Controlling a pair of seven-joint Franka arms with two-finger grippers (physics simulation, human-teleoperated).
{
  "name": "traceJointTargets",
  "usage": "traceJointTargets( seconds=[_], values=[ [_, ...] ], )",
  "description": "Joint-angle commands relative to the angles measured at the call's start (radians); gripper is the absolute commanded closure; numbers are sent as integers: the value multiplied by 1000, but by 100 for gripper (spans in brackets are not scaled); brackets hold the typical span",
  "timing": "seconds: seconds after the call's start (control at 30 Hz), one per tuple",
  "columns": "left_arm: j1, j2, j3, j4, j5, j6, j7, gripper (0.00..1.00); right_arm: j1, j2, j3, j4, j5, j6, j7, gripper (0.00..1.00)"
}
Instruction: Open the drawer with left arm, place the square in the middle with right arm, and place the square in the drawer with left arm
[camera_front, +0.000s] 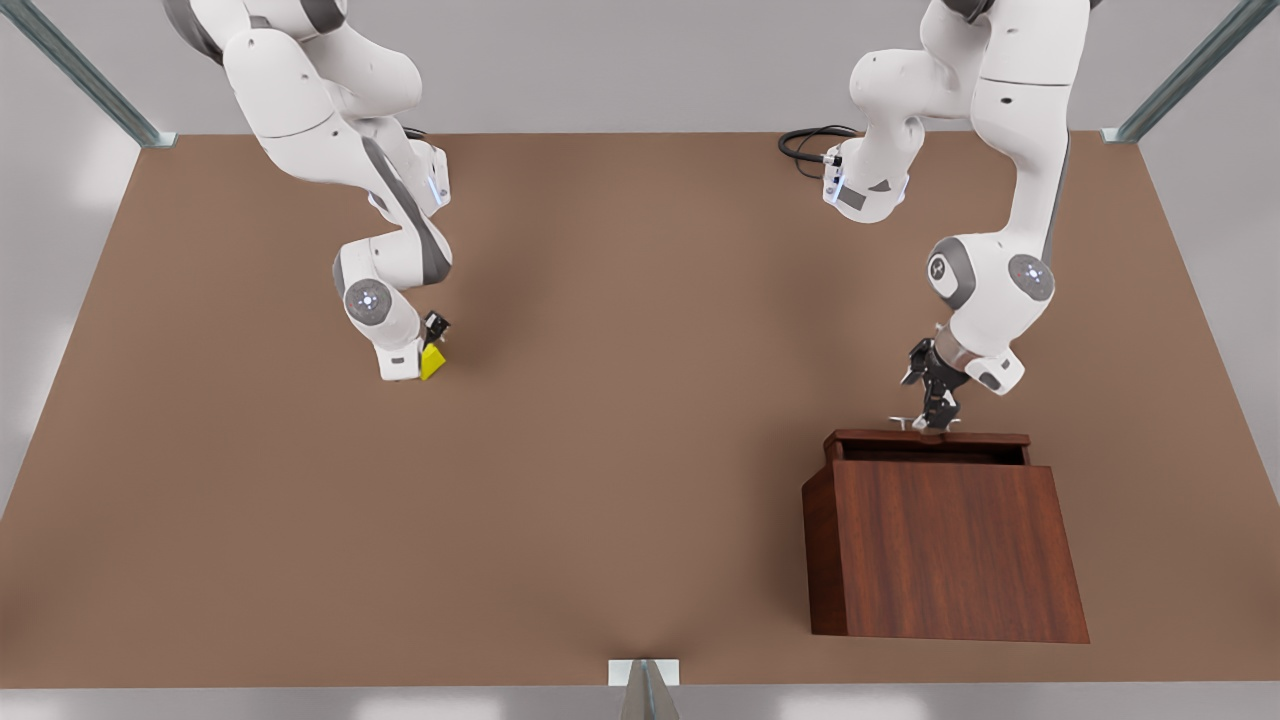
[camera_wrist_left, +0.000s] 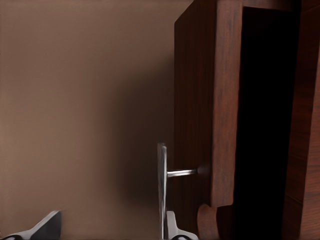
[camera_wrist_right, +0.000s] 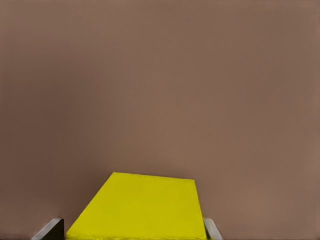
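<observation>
Already the drawer (camera_front: 928, 447) stands pulled out a little from the cabinet (camera_front: 945, 545) at the front view's lower right, its dark inside showing. Over its silver handle (camera_wrist_left: 162, 187) hangs the left gripper (camera_front: 938, 412), fingers spread, one on each side of the bar. Well apart, left of centre, the cube (camera_front: 432, 361) sits low over the table (camera_front: 640, 400), pinched by the right gripper (camera_front: 430, 350).

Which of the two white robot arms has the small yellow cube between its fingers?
The right arm's gripper, at the front view's left, shut on the yellow cube. The left gripper is at the drawer's silver handle.
</observation>
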Motion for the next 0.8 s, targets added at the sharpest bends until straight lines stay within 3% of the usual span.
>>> traceJointTargets(
  seconds=[0.0, 0.07, 0.37, 0.43, 0.5, 0.7, 0.77],
  values=[
    [0, -2, 0, -1, 0, 0, 1, 0, 1, 0, 1, 0, -1, 0, 0, 22],
    [0, -18, 0, -22, 0, 0, 0, 0, 1, 0, 0, 0, 1, -2, 0, 37],
    [0, -47, 18, -60, 0, -2, 4, 0, -2, -18, 0, 14, 1, -23, 10, 40],
    [0, -51, 18, -62, 0, -3, 3, 0, -4, -61, 1, 69, 2, -107, 32, 40],
    [0, -68, 20, -85, 0, -2, 3, 0, 24, -54, 38, 166, 15, -140, 222, 40],
    [0, -123, 21, -139, 0, -15, 3, 0, 355, 228, 44, 619, 18, -193, 946, 37],
    [0, -146, 23, -142, 0, -34, 1, 0, 517, 392, 46, 922, 68, -308, 1259, 36]
  ],
)
